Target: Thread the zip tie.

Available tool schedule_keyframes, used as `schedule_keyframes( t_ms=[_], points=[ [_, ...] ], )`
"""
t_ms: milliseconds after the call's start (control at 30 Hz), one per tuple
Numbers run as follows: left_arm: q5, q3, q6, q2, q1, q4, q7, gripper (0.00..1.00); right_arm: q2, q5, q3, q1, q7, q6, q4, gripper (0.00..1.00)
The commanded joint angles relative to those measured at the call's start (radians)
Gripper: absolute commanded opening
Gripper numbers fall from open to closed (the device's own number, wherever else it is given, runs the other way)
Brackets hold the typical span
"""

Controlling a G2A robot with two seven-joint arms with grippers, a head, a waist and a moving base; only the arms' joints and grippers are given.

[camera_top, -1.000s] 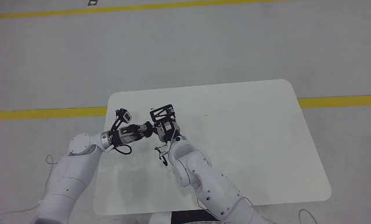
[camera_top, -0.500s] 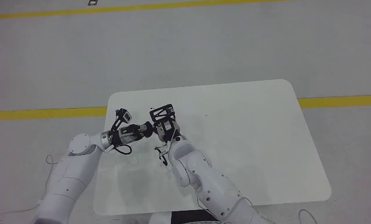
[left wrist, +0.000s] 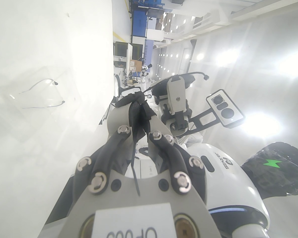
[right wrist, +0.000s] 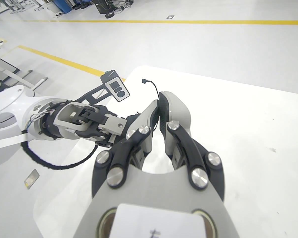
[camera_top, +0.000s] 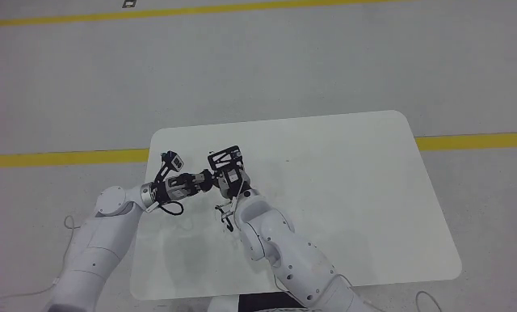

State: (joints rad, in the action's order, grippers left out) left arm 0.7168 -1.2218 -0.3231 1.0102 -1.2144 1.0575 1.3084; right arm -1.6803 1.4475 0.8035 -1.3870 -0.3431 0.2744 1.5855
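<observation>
right wrist view: right gripper point(right wrist: 159, 115) and left gripper point(right wrist: 132, 118) both clamp the zip tie point(right wrist: 155, 87).

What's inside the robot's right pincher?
A thin black zip tie curls out from the tips of the shut right gripper. The stretch squeezed between its pads is covered.

The white worktop point(camera_top: 363, 191) has round corners and stands on a grey floor point(camera_top: 242, 69). One yellow line point(camera_top: 242, 6) runs across the floor far behind it. Another yellow line point(camera_top: 73, 158) shows on both sides of it. A small dark square point(camera_top: 129, 3) sits by the far line. A blue bin point(right wrist: 60, 2) stands in the room behind
</observation>
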Motion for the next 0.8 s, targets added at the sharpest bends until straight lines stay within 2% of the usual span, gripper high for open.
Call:
schedule_keyframes(
  t_ms=[0,767],
  points=[
    [0.0,0.0,0.0,0.0,0.0,0.0,0.0,0.0,0.0,-0.004,0.001,-0.002,0.005,-0.002,0.003,0.0],
    [0.0,0.0,0.0,0.0,0.0,0.0,0.0,0.0,-0.001,-0.02,-0.008,0.002,0.011,-0.021,0.004,0.0]
  ],
)
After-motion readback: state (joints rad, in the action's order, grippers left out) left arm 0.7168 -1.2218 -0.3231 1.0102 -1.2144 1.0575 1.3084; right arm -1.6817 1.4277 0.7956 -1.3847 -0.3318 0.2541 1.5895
